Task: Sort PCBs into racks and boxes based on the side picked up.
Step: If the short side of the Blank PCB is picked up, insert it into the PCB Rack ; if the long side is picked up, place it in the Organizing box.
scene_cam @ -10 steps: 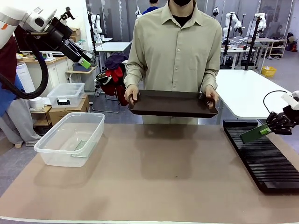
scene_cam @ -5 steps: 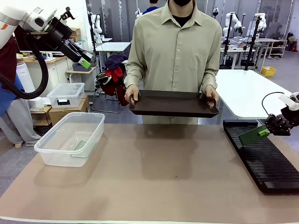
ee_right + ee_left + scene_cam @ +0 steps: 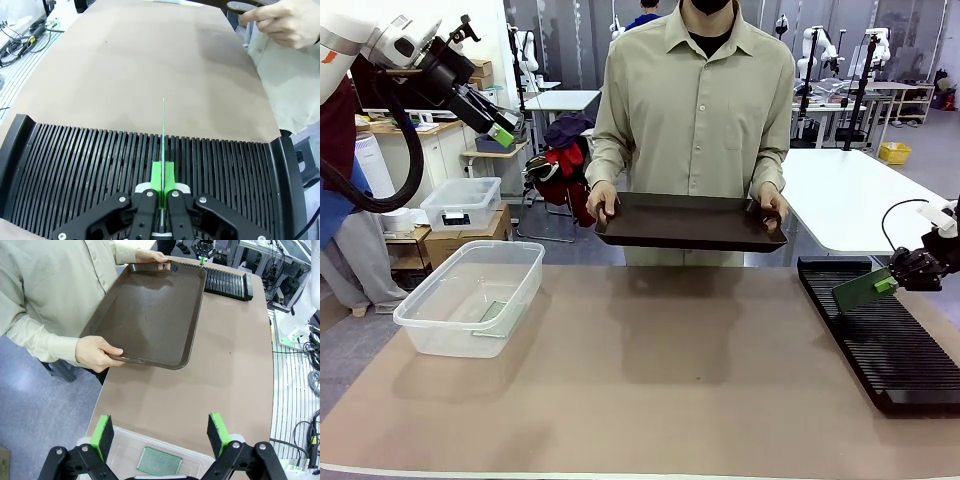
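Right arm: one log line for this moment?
right tool: shut on green board, edge-on over black rack | left tool: open above clear tub | person: holding tray

PCBs: two, one (image 3: 860, 290) over the slotted rack, one (image 3: 159, 461) far from it, in the tub
Slotted rack (image 3: 885, 340): one
Clear tub (image 3: 470, 297): one
Brown tray (image 3: 690, 222): one
Smaller lidded box (image 3: 462, 203): seemingly one
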Controlling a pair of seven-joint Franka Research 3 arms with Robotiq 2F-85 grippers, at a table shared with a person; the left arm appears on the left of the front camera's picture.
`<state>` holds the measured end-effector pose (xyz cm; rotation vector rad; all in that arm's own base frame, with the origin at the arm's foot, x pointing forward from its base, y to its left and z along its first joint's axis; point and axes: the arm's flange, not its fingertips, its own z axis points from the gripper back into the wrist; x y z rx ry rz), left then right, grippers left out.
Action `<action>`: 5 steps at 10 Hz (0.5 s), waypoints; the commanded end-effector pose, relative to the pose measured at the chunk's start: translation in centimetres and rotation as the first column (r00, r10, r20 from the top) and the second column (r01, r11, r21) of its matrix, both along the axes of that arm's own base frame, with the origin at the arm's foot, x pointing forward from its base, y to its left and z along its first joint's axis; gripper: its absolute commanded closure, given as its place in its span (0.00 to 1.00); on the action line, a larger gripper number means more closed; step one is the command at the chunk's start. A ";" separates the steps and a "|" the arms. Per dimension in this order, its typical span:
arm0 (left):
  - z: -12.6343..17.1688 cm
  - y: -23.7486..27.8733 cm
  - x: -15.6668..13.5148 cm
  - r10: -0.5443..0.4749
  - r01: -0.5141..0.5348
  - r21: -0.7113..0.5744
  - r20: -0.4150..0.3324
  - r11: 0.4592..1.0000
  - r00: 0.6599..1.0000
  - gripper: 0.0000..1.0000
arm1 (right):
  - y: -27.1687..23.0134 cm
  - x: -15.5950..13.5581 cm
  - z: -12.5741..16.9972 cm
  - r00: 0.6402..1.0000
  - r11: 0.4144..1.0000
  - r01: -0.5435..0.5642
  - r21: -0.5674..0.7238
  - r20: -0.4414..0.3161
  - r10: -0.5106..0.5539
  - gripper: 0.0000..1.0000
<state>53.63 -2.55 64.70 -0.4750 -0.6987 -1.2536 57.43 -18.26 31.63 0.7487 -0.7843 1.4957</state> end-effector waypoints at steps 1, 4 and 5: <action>-0.1 0.0 -0.1 0.002 -0.002 0.002 0.000 1.000 1.000 0.00 | -0.3 1.0 0.2 0.999 0.999 0.023 0.037 -0.035 -0.022 0.98; -0.1 0.0 -0.1 0.002 -0.002 0.002 0.000 1.000 1.000 0.00 | -0.5 1.3 -0.5 0.995 0.999 0.017 0.048 -0.096 -0.013 0.98; -0.1 0.0 -0.1 0.002 -0.002 0.002 0.000 1.000 1.000 0.00 | -0.6 1.5 -0.4 0.995 0.998 0.019 0.061 -0.102 -0.012 0.98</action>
